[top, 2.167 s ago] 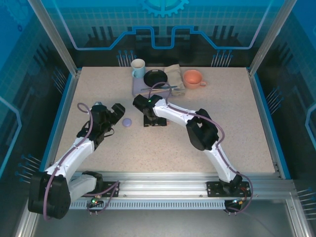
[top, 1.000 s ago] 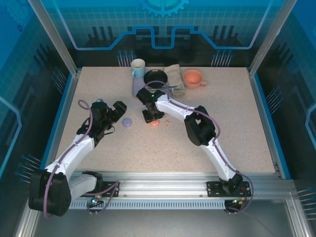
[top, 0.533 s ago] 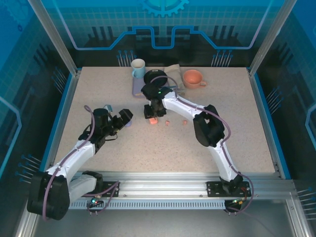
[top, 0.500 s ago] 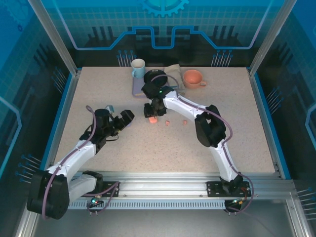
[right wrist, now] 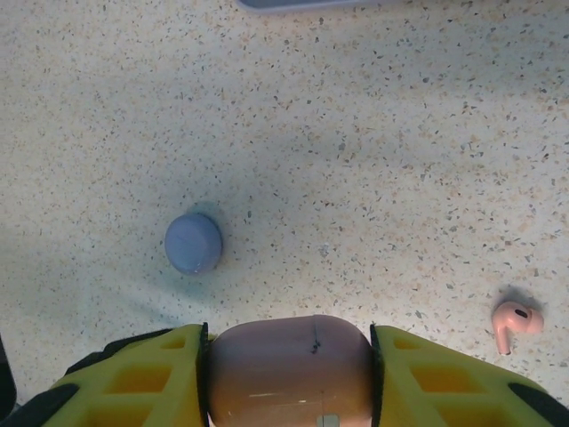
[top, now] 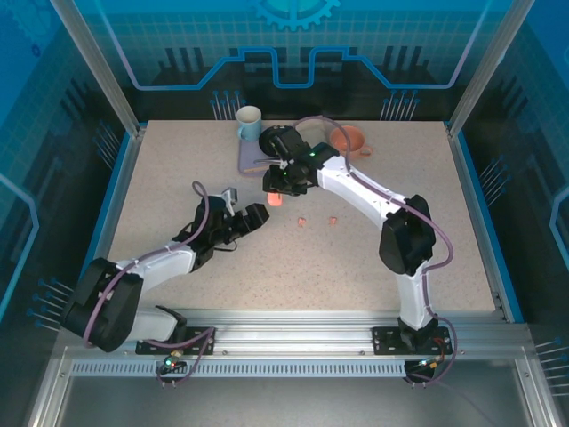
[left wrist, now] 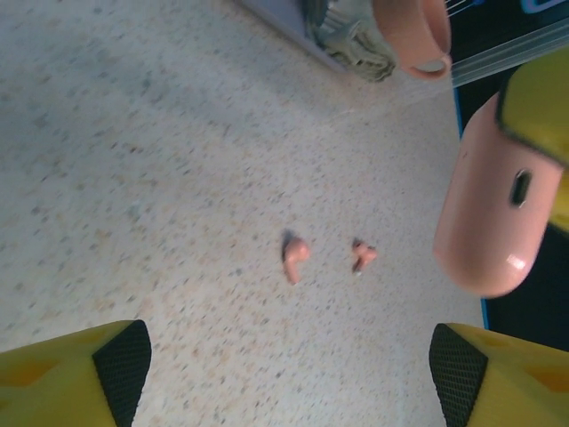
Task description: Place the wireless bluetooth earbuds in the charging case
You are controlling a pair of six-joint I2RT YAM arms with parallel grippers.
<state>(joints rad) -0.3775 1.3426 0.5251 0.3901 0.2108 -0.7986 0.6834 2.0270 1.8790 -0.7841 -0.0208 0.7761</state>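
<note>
While your right gripper (right wrist: 291,356) clamps the pink case (right wrist: 291,387), the left gripper (left wrist: 284,374) stands wide, holding nothing. Two pink buds (left wrist: 294,256) lie just ahead of its fingertips.

I get bright, even light on the table (top: 178,169), shadows soft. In the left wrist view the near case (left wrist: 484,222) looks blurred, with a small glint.

The top camera is looking down from above and behind the arm bases (top: 411,336), taking in the whole desk (top: 444,205). The left wrist camera is sitting low, facing across the desk toward two pink earbuds (left wrist: 295,256) and the pink charging case (left wrist: 484,222). The right wrist camera is pointing down at an angle, close, sharing that case and one earbud.
</note>
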